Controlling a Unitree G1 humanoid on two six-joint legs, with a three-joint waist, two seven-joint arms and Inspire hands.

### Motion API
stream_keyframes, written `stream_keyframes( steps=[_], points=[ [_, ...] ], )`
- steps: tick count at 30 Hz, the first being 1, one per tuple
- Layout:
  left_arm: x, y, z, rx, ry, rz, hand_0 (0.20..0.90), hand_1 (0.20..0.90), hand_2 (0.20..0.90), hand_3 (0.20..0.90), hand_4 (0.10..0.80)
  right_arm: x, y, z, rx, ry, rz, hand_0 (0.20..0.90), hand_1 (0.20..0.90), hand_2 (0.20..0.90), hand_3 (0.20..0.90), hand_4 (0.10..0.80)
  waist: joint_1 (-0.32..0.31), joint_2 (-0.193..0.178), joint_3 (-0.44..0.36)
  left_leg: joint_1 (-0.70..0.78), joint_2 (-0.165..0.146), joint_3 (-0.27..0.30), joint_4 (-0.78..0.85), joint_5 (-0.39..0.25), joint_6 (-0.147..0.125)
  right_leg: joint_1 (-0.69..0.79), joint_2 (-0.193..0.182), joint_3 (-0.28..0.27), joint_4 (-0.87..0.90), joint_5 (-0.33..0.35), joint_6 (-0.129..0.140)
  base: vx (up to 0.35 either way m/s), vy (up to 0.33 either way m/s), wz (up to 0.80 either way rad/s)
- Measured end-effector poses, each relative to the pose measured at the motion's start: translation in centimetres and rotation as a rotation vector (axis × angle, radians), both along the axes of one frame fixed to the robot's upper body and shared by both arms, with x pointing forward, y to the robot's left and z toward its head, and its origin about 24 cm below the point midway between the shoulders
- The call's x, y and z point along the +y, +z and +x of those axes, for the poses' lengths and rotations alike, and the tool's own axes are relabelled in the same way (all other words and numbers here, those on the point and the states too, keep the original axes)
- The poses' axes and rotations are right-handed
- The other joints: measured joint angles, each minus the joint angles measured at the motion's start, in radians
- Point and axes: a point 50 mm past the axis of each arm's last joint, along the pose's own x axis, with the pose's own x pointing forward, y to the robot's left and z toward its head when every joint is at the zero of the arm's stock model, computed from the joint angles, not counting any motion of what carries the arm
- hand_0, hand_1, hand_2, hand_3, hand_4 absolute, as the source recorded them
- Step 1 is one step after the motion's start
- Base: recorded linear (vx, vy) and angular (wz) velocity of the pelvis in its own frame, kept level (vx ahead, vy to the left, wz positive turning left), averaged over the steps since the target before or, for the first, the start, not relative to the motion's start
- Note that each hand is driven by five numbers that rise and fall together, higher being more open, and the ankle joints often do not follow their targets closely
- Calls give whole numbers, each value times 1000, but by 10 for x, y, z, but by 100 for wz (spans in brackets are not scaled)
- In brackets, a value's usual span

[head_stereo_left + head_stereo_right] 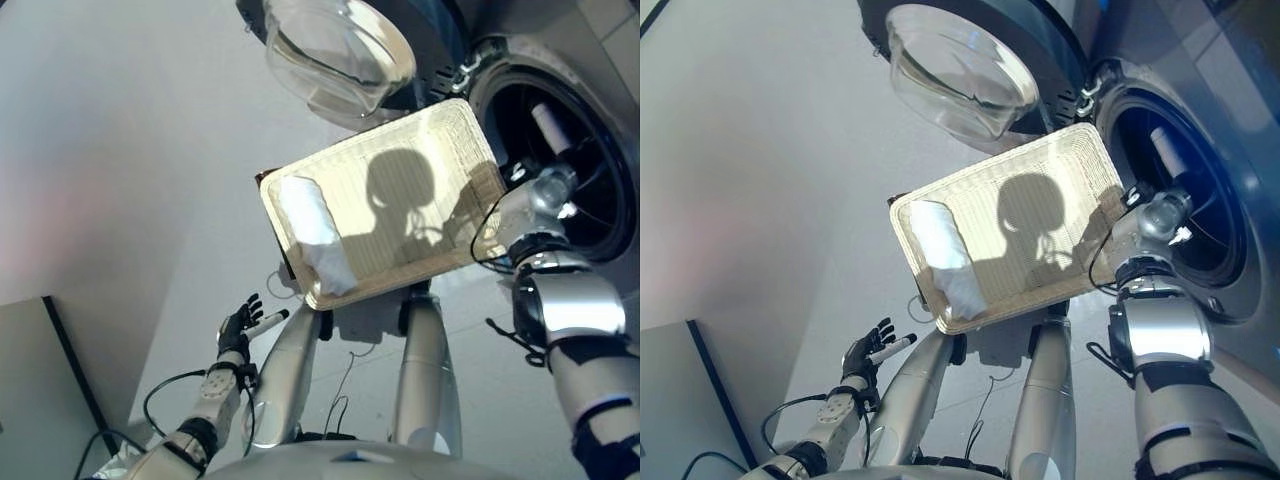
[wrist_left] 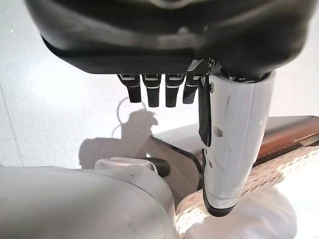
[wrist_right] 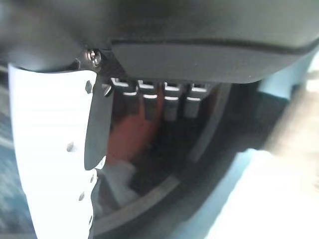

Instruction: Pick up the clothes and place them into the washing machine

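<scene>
Left eye view: folded white cloth lies in cream woven basket. Prob. light, soft, floppy; grab mid-fold. Left hand spread, empty; right hand can't tell.

Basket sits centre, on a stand whose edge shows under it. Folded cloth lies inside the basket, against its left end. Washing machine stands to the right and behind; its drum opening faces the basket's right end. Machine door hangs swung out, behind the basket and left of the opening. Right hand past the basket's right end, inside the opening. Left hand low left, well apart from the basket.
</scene>
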Motion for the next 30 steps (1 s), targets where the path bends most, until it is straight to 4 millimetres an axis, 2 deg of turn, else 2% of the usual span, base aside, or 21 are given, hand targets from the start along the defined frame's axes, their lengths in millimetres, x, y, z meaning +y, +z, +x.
stream_keyframes(
  steps=[2,5,6,9,13,16,18,20,23,30],
  points=[
    [-1,-2,-1,12,4,2,900,900,900,900,800,15,-34,-6,77,56,15,900,900,900,900,800,4,1,-1,34,1,-26,-19,12,-1,43,-2,-29,-12,-2,-9,27,-47,27],
    [0,-4,-5,25,14,5,900,900,900,900,800,22,-63,-18,133,72,14,900,900,900,900,800,15,-3,-5,83,10,-64,-46,19,-15,113,-3,-78,-40,-6,-14,34,-75,28],
    [2,-5,-7,36,21,10,900,900,900,900,800,27,-76,-23,164,108,13,900,900,900,900,800,18,-14,-11,96,14,-67,-54,21,-19,133,1,-91,-46,-9,-18,33,-92,30],
    [8,-8,-11,59,37,25,900,900,900,900,800,64,-118,-37,260,228,66,900,900,900,900,800,21,-44,-35,116,33,-82,-79,27,-26,170,6,-137,-59,-21,-35,38,-78,33],
    [8,-7,-8,51,31,36,900,900,900,900,800,93,-154,-56,390,347,80,900,900,900,900,800,49,-55,-41,132,48,-105,-85,40,-36,217,2,-207,-58,-42,-50,24,-72,43],
    [12,-7,-7,61,41,62,900,900,900,900,800,104,-163,-61,479,446,-20,900,900,900,900,800,79,-74,-46,131,51,-136,-94,52,-44,235,1,-246,-59,-49,-56,15,-72,36],
    [18,-7,-7,69,46,88,900,900,900,900,800,110,-168,-64,533,502,-100,900,900,900,900,800,98,-99,-50,136,52,-144,-94,52,-44,250,-1,-265,-56,-62,-54,-2,-67,31],
    [32,-8,-11,88,62,135,900,900,900,900,800,119,-170,-64,553,555,-155,900,900,900,900,800,108,-148,-58,135,50,-155,-95,57,-50,254,-4,-278,-54,-69,-56,7,-54,19],
    [40,-8,-12,113,43,177,900,900,900,900,800,122,-173,-66,601,594,-227,900,900,900,900,800,126,-187,-57,135,44,-185,-95,60,-55,275,-5,-302,-58,-78,-54,22,-37,31],
    [42,-4,-7,92,17,209,900,900,900,900,800,120,-184,-75,744,640,-371,900,900,900,900,800,194,-202,-50,107,44,-227,-111,67,-59,290,-17,-378,-59,-108,-64,75,-36,33]
  ],
)
